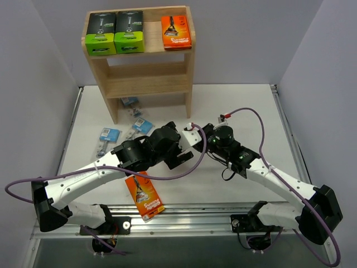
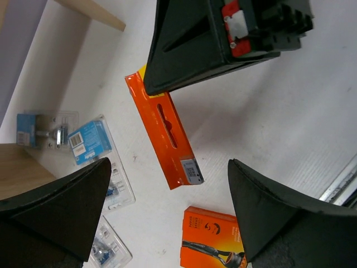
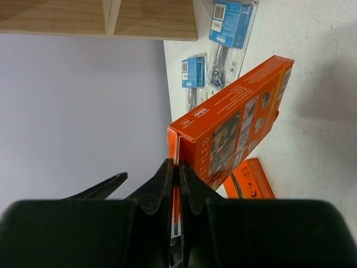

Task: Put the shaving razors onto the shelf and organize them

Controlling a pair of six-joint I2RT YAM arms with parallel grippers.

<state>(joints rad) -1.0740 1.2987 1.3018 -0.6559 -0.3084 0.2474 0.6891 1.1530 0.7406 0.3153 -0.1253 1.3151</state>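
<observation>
Right gripper (image 3: 175,166) pinches the orange box (image 3: 234,125) by its thin edge, with blister packs (image 3: 227,23) lying just behind it.

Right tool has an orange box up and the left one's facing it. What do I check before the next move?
1. Right tool grip on held orange box: ok, shut on its edge flap.
2. Left tool open: ok, fingers wide apart.
3. Held box between left fingers: cannot tell, depth unclear.
4. Room on shelf: ok, middle tier shows no packs.
5. Spare orange box out of the way: ok, lies flat, clear of both tools.
</observation>
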